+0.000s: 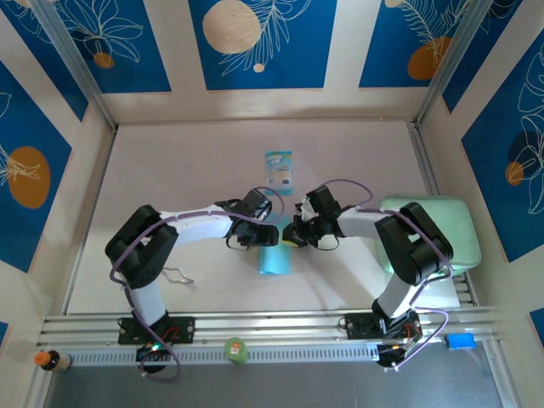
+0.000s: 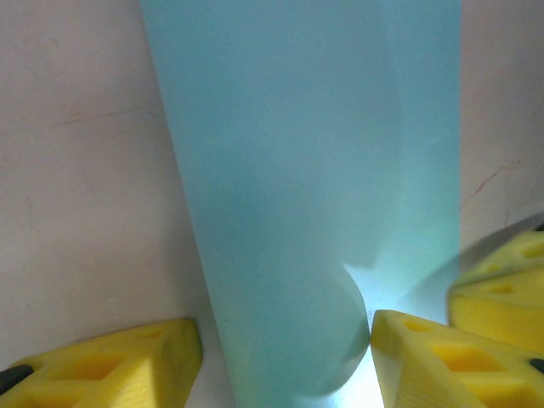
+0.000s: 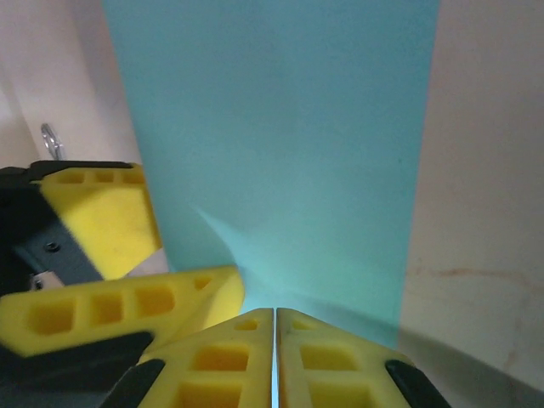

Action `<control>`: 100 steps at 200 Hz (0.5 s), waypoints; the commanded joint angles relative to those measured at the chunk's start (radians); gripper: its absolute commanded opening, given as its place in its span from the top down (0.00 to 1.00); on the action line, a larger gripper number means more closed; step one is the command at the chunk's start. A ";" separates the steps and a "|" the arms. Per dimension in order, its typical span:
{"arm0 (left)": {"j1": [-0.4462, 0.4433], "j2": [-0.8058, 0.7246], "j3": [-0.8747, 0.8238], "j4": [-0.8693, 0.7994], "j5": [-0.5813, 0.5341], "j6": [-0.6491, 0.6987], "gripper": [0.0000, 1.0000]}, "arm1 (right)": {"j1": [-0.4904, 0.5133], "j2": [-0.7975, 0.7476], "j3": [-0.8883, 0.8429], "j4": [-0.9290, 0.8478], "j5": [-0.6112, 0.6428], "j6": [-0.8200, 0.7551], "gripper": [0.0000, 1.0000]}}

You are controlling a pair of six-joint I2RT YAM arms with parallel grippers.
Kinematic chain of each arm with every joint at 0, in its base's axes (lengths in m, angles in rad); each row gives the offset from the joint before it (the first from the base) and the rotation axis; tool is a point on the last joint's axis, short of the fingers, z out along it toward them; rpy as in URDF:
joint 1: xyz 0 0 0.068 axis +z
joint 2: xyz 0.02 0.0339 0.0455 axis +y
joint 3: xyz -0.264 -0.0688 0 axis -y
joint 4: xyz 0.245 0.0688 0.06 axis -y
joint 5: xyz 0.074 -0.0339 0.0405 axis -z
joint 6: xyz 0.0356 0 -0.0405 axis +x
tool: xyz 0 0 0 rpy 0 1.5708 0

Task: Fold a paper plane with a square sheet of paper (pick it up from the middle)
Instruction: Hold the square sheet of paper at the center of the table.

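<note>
Even light — close-ups seemingly soft

Light-blue paper, yellow fingers, seemingly pale-green pad

We're looking down from high above the near edge, whole bench in sight. Each wrist camera rides low and close, facing forward past the left claw and right claw; all three share the blue paper.
</note>
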 commanded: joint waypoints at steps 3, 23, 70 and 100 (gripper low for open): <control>0.005 0.045 -0.030 0.027 -0.026 -0.012 0.40 | 0.005 0.040 0.020 -0.084 0.026 -0.034 0.94; 0.005 0.027 -0.030 0.028 -0.033 -0.025 0.40 | -0.005 0.055 0.017 -0.102 0.040 -0.069 0.94; 0.004 -0.059 -0.083 0.141 0.011 -0.104 0.38 | -0.018 0.105 0.064 -0.156 0.017 -0.226 0.94; 0.007 -0.093 -0.115 0.190 0.027 -0.137 0.38 | -0.019 0.120 0.077 -0.154 0.001 -0.232 0.93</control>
